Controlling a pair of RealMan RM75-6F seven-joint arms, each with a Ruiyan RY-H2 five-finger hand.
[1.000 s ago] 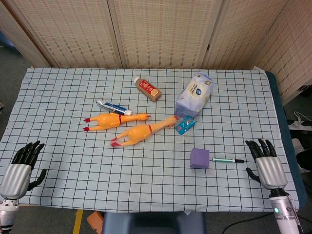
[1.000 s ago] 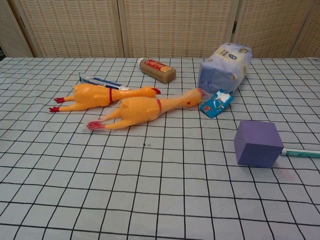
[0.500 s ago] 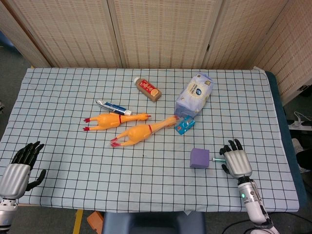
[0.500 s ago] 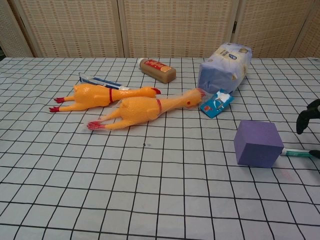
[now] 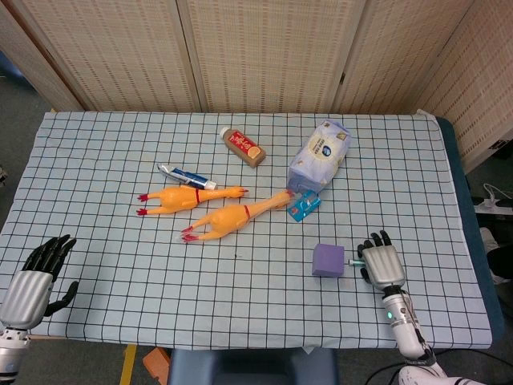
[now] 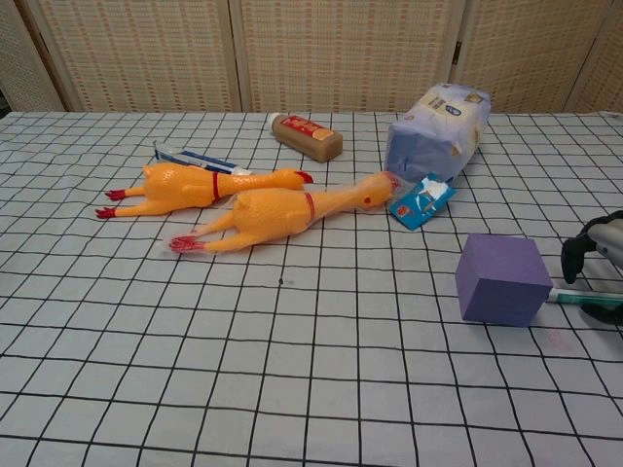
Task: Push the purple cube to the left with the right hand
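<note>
The purple cube (image 5: 328, 260) (image 6: 502, 279) stands on the checked tablecloth, right of centre near the front. My right hand (image 5: 381, 261) (image 6: 599, 255) is down on the table just to the cube's right, fingers apart and empty, a small gap away from it. It lies over a green-and-white pen (image 5: 353, 262) (image 6: 582, 296) that ends just short of the cube's right side. Over the front left corner of the table, my left hand (image 5: 36, 277) is open and holds nothing; the chest view does not show it.
Two yellow rubber chickens (image 5: 192, 197) (image 5: 236, 216) lie left of the cube at mid-table. Behind are a toothpaste tube (image 5: 187, 176), a brown bottle (image 5: 243, 147), a blue-white tissue pack (image 5: 321, 153) and a small blue packet (image 5: 304, 206).
My right hand has moved left from the table's right edge to just beside the cube, over the pen. The cube has not shifted. The left hand is nearly unchanged.
</note>
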